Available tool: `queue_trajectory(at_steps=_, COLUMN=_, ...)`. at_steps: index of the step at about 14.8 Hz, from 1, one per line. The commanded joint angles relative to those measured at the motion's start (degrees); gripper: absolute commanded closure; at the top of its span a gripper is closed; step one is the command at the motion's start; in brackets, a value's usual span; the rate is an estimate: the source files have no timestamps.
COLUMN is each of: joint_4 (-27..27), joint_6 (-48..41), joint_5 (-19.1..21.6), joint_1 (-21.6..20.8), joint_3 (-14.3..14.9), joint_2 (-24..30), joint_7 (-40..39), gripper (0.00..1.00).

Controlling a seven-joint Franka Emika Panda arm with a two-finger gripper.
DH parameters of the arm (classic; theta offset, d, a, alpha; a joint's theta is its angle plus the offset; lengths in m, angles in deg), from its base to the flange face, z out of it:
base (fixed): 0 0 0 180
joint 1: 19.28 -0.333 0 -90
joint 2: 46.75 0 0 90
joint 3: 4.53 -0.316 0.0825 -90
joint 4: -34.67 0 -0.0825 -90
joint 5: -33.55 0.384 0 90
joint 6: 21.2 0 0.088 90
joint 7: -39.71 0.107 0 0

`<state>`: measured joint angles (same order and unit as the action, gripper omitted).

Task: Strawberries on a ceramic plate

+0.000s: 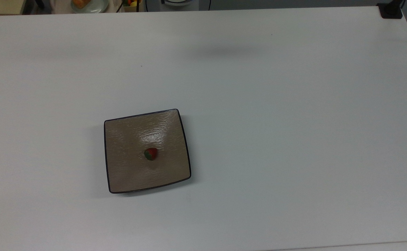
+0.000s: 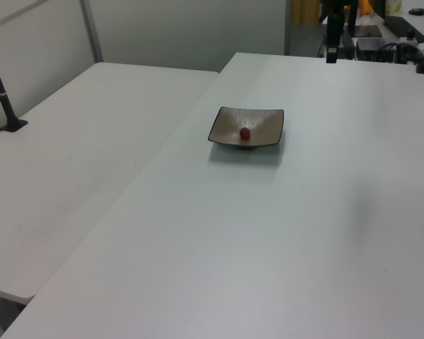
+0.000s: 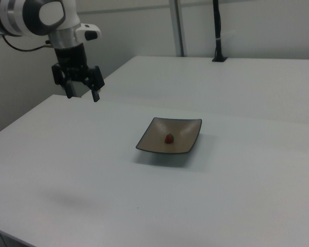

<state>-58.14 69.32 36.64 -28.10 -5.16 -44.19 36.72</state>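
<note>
Berry: one small red strawberry point(image 1: 150, 153) with a dark green cap, lying near the plate's middle; in the top view the cap faces about 8 o'clock. It also shows as a red dot in the left view point(image 2: 245, 133) and the right view point(image 3: 169, 138).
Plate: square, glossy tan-brown plate point(image 1: 126, 170) with a thin black rim and rounded corners, its edges curving upward in the left view point(image 2: 226, 120) and the right view point(image 3: 183, 129). It sits flat on the table, toward 8 o'clock from the table's middle in the top view.
Table: white table point(image 1: 276, 139), with a second white table point(image 2: 71, 162) butted against it at 9 o'clock in the left view.
Gripper: black gripper point(image 3: 83, 96) on a white arm point(image 3: 36, 15), hanging above the table well apart from the plate, at about 10 o'clock from it in the right view.
Jaws: spread wide, nothing between them.
Dish: pale round dish point(image 1: 89, 5) with orange food, past the table's far edge at 11 o'clock in the top view.
</note>
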Motion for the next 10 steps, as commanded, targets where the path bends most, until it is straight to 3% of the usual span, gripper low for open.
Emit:
queue_trajectory(at_steps=1, joint_4=-3.51, joint_6=5.96, joint_5=1.74, joint_1=-1.29, joint_3=0.81, joint_2=1.05, joint_7=0.70, gripper=0.00)
queue_trajectory(at_steps=10, joint_4=-3.43, joint_6=9.59, joint_5=1.83, joint_1=-1.29, joint_3=0.72, joint_2=-1.24, joint_7=0.52, gripper=0.00)
